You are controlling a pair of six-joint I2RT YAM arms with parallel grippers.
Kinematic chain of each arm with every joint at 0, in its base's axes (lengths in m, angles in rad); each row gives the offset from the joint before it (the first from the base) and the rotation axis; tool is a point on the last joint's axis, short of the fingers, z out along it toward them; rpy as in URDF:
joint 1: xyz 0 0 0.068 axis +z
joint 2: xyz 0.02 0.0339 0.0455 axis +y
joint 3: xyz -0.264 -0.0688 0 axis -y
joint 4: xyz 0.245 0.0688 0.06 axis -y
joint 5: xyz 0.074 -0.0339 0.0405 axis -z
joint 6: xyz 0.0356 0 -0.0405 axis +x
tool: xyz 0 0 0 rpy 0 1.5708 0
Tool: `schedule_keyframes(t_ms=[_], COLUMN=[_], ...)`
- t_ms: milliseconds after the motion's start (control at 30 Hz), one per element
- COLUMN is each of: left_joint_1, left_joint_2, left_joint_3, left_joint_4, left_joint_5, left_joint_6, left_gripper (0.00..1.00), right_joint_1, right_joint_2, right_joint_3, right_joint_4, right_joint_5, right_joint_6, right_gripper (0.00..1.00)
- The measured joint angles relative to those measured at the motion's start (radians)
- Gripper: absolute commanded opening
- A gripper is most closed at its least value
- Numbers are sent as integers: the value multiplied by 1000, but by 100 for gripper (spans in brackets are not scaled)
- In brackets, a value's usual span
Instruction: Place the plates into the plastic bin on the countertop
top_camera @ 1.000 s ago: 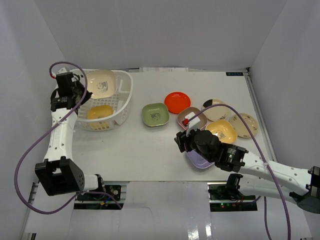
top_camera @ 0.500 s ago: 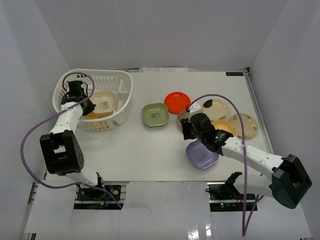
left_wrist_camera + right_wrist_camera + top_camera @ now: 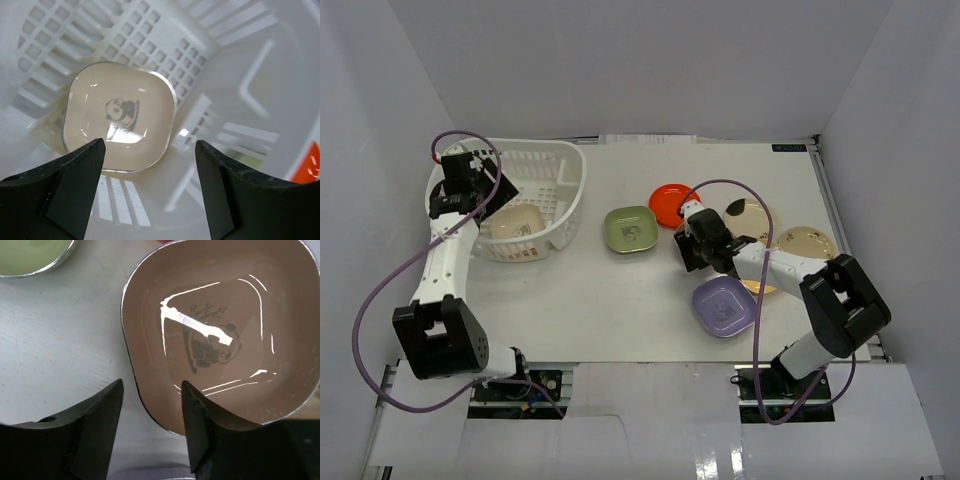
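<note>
- Left hand (image 3: 150, 150) hangs over the white plastic bin (image 3: 570, 180) at the far left of the tabletop (image 3: 610, 310), its two dark fingers spread wide and holding nothing.
- From above, this hand hides part of the bin's left side. Its own wrist camera looks down at a slant into the bin, showing the slotted walls and ribbed base.
- Inside the bin lies a cream plate (image 3: 120, 122), a glossy rounded square with a small panda print at its centre. From above it shows only as a pale patch with a faint mark.
- Right of the bin, on the bare tabletop, sits a green plate (image 3: 630, 229), also a rounded square, with a round red plate (image 3: 672, 203) just beyond it.
- Right hand (image 3: 151, 387) is low at the middle of the plate group, fingers apart.
- The overhead view hides most of what lies under this hand. The wrist view shows a brown plate (image 3: 220, 335) with a shiny metal-looking rim and a panda-and-bamboo print.
- One finger is outside that rim and the other over the plate's hollow. I cannot tell whether either touches it.
- Nearer the arms lies a purple plate (image 3: 724, 305), a rounded square.
- Two round beige plates (image 3: 807, 243) lie farthest right.
</note>
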Motion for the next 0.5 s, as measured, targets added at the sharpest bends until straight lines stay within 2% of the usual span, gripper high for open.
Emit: schedule_keyframes(t_ms=[133,167,300,500], left_joint_1=[-63,-98,-247,-345], left_joint_2=[-124,-160,-278,-392], left_joint_3=[33,35,3,-114], left_joint_4=[16,21,31,10], left_joint_5=[40,52,91,187], left_joint_6=[0,1,11,4], left_gripper=[80,80,77,68], right_joint_1=[-6,-6,-6,5], right_joint_2=[47,56,74,1], right_joint_3=[15,18,33,66], right_joint_4=[2,2,0,-32], right_joint_5=[-12,-15,-13,37], right_joint_6=[-16,-22,-42,-55], right_gripper=[38,27,8,8])
